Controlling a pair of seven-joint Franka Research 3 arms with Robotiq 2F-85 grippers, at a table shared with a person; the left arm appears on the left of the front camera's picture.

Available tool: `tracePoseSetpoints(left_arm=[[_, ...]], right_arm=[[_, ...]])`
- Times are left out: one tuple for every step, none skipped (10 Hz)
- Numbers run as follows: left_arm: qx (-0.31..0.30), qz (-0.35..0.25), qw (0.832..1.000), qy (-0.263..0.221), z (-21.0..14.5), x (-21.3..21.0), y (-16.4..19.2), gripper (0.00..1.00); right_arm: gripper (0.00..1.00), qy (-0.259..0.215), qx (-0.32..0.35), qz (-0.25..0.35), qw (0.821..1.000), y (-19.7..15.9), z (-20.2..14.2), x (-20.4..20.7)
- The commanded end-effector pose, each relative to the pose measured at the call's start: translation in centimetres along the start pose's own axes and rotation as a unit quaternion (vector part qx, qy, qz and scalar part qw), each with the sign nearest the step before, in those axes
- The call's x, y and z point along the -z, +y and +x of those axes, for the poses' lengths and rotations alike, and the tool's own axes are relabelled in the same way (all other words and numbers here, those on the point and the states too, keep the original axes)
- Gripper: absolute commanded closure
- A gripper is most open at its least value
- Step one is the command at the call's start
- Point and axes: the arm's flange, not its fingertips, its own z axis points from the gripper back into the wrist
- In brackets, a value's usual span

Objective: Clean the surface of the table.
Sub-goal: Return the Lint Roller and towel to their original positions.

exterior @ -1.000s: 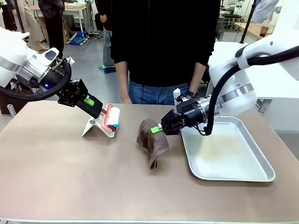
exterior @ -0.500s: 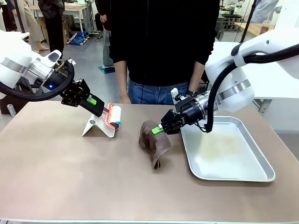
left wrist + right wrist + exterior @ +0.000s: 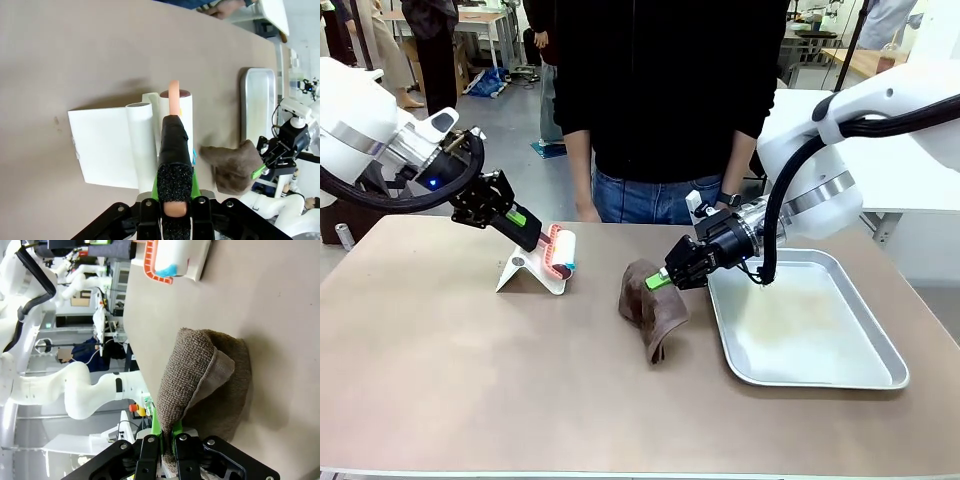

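The wide taupe matte bench [image 3: 470, 380] spans the foreground, bearing a crumpled brown towel [image 3: 650, 305] pinched by the right claw [image 3: 660, 279], while the left claw [image 3: 533, 238] clamps a lint roller's orange handle [image 3: 173, 95].

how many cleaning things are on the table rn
2: a lint roller at the table's left, held over its white stand, and a brown cloth mid-table beside the metal tray.

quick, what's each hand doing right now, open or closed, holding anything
Left hand: closed on the lint roller handle.
Right hand: closed on the brown cloth.
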Motion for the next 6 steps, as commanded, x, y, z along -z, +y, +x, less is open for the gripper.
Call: tracePoseSetpoints(left_arm=[[-0.005,0.029,0.999,0.016,1.02,0.19,-1.26,0.78],[-0.004,0.036,0.999,0.016,1.24,0.34,-1.5,0.78],[-0.003,0.044,0.999,0.019,1.37,0.53,-1.62,0.78],[-0.003,0.053,0.998,0.023,1.42,0.71,-1.76,0.78],[-0.004,0.057,0.998,0.026,1.46,0.89,-1.87,0.78],[-0.009,0.066,0.997,0.031,1.49,1.18,-1.87,0.78]], right_arm=[[0.92,-0.006,0.012,0.002,1.0,0.01,0.67,-0.14],[0.92,-0.006,0.011,0.004,1.0,-0.04,0.62,-0.17],[0.92,-0.009,0.008,0.005,1.0,-0.01,0.59,-0.32],[0.92,-0.011,0.006,0.006,1.0,-0.04,0.53,-0.49],[0.92,-0.013,0.006,0.008,1.0,-0.16,0.56,-0.55],[0.92,-0.014,0.005,0.008,1.0,-0.25,0.56,-0.58]])
